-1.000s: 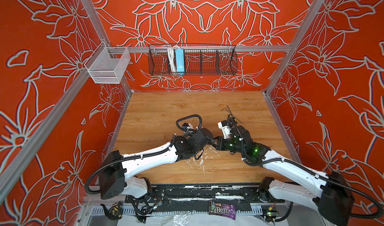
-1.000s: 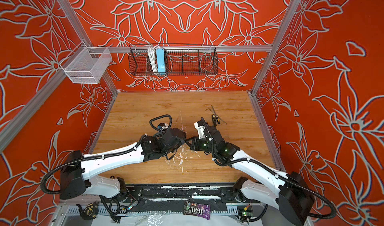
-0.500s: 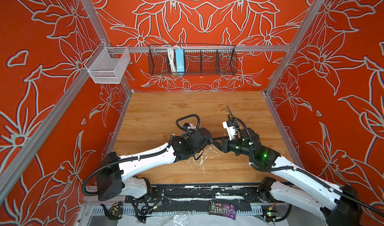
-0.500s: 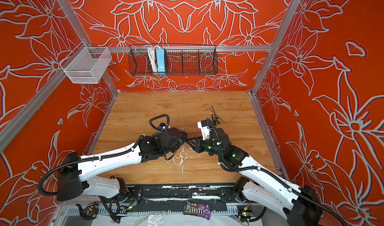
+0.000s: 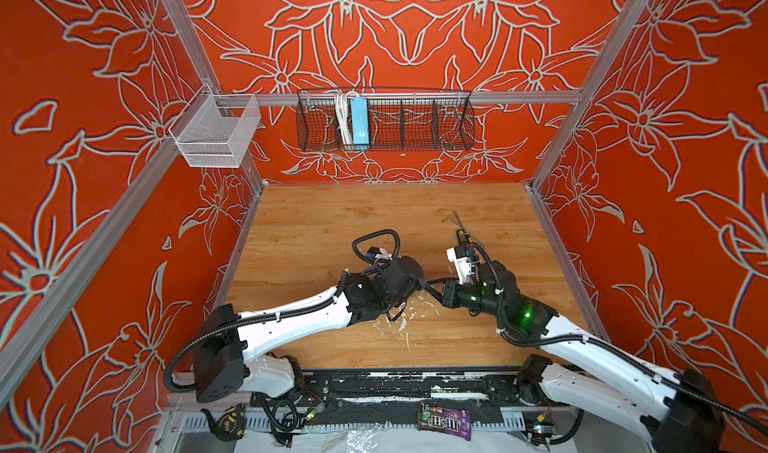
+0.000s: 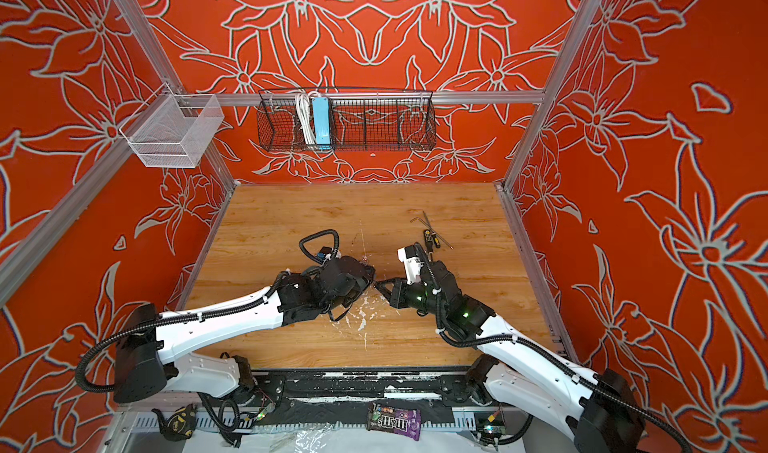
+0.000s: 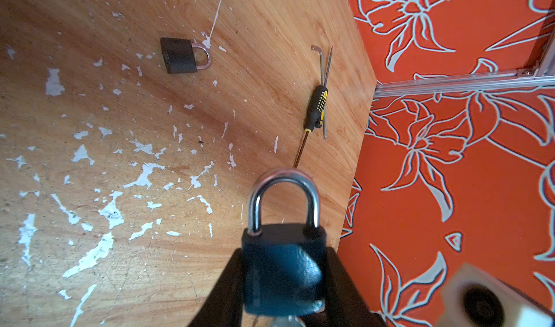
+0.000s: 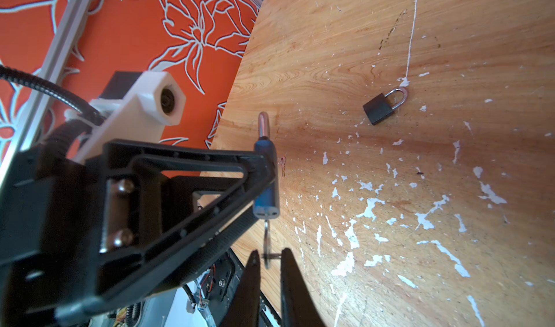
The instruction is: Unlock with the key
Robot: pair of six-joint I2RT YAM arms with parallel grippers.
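Padlock (image 7: pixel 282 259), dark blue with its shackle closed, sits clamped in my left gripper (image 7: pixel 283 286) above the table (image 7: pixel 120 166). Its key (image 8: pixel 266 235) is in the keyhole. My right gripper (image 8: pixel 269 265) brackets the key's head narrowly; I cannot tell if it pinches. Turning off-axis could slip off the key or twist the lock askew. Only the right wrist view shows the key clearly.

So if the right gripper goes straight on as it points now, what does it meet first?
The key sticking out under the padlock; it sits between the tips of the right gripper. Right behind comes the padlock body, clamped by the left gripper. Depth is hard to judge.
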